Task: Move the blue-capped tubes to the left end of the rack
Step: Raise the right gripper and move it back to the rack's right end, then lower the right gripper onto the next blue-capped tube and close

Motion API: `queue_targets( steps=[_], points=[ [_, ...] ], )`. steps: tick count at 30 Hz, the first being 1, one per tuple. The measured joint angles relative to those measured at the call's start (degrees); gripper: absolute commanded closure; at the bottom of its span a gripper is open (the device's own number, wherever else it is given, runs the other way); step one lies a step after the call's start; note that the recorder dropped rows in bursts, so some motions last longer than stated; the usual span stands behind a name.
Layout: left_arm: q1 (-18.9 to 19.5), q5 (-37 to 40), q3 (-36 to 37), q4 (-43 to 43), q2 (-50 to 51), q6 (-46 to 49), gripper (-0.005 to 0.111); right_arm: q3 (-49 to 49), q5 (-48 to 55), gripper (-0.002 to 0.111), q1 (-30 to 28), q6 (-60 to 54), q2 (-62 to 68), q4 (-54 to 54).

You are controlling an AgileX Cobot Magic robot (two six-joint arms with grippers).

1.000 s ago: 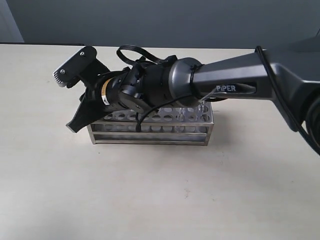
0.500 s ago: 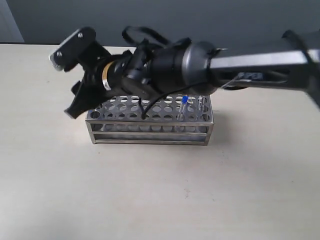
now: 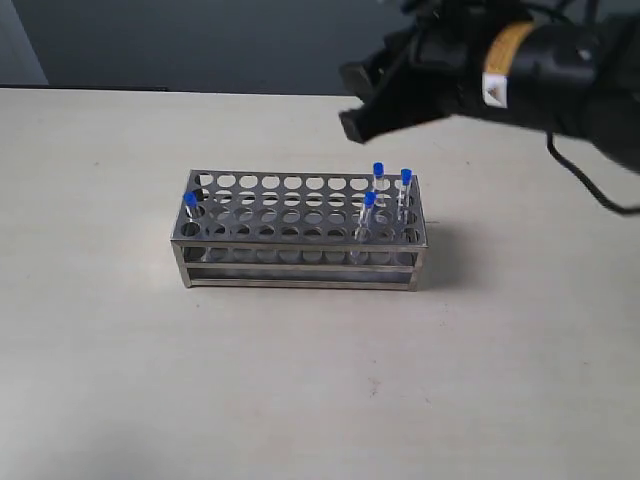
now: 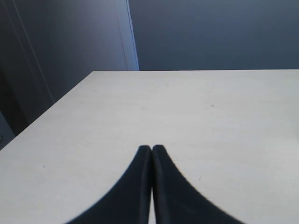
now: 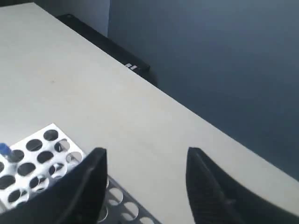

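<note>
The steel rack [image 3: 298, 272] stands mid-table. One of the blue-capped tubes [image 3: 190, 206] stands in a hole at its left end. Three more blue-capped tubes [image 3: 379, 178] [image 3: 406, 184] [image 3: 369, 208] stand together at the right end. My right gripper [image 3: 352, 98] hangs open and empty, above and behind the rack's right end. In the right wrist view its fingers [image 5: 96, 172] are spread wide over a corner of the rack [image 5: 39, 161], with one blue cap [image 5: 4, 150] at the edge. My left gripper [image 4: 152, 148] is shut on nothing, over bare table, out of the exterior view.
The pale table [image 3: 300, 400] stretches around the rack, with its far edge meeting a dark wall [image 3: 200, 40]. A dark strip [image 5: 107, 44] lies along that edge in the right wrist view.
My right arm has pulled back from the rack's left end, up and to the right. Its jaws opened, and a blue-capped tube now stands in the left end.
</note>
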Motion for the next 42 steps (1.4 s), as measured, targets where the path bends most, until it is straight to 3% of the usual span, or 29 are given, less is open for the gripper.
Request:
queue_targets(
  steps=[5, 10, 19, 42],
  points=[
    [0.00, 0.00, 0.00, 0.00, 0.00, 0.00, 0.106, 16.65, -18.90, 0.058, -7.80, -2.20, -2.38, 3.92],
    [0.00, 0.00, 0.00, 0.00, 0.00, 0.00, 0.106, 23.11, -27.34, 0.058, -12.10, -9.94, -0.71, 11.94],
    [0.00, 0.00, 0.00, 0.00, 0.00, 0.00, 0.106, 22.76, -38.06, 0.058, -12.73, -18.70, 7.61, 21.52],
    [0.00, 0.00, 0.00, 0.00, 0.00, 0.00, 0.106, 12.45, -41.24, 0.058, -12.73, -19.44, 25.73, 21.31]
  ],
)
